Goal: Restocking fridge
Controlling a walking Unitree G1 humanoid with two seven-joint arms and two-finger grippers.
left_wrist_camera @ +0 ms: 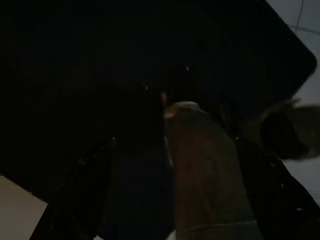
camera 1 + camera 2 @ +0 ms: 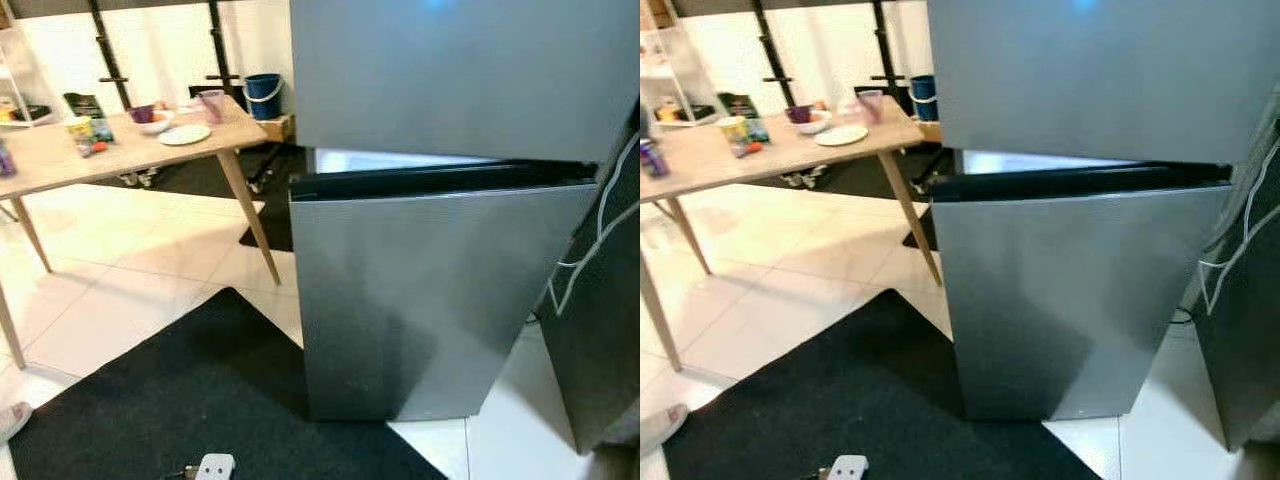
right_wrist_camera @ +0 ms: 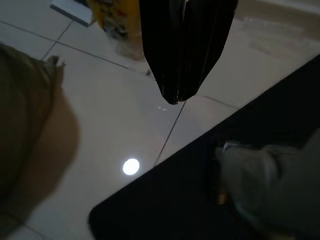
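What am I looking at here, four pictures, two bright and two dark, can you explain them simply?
They come from a walking humanoid robot that restocks a fridge. The two bright pictures are its head cameras, looking forward and down. In front stands a grey fridge; its lower door is ajar, with light showing in the gap above it. To the robot's left is a wooden table with a white plate, a bowl, a cup and small packets. A black mat covers part of the tiled floor.

The other two are wrist cameras. The right pincer hangs shut over the tiles, holding nothing. The left wrist picture is too dark to read.
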